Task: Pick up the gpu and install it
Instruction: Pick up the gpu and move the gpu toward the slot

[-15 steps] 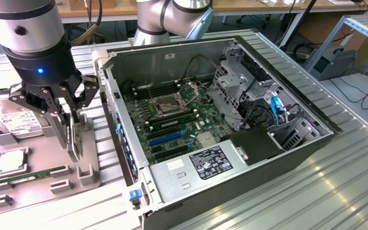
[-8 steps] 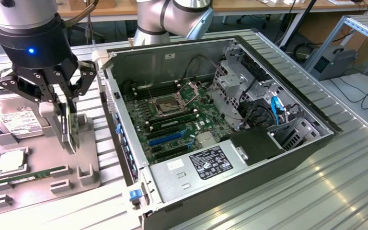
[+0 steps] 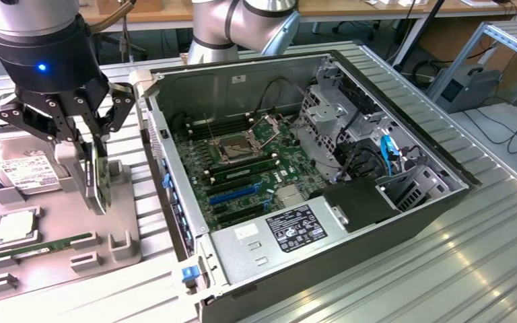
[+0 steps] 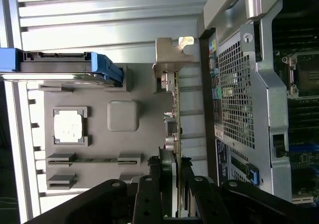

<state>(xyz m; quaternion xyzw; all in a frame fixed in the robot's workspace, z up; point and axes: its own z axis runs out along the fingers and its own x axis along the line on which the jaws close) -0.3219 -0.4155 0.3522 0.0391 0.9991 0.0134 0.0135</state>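
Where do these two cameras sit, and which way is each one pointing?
Exterior view: high up beside the bench, looking down on the open computer case and the grey tray; the arm and gripper show.
Wrist view: on the arm's wrist, looking along the fingers to the tray below; the case's rear stands beside it.
Shared: the gripper closed on the upright graphics card, the tray, the case.

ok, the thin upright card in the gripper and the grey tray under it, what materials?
Thin green-brown gpu card: circuit-board laminate, with soldered parts on it; its end bracket looks like bare silvery metal. Grey tray: likely matte plastic, uniform, no glint.
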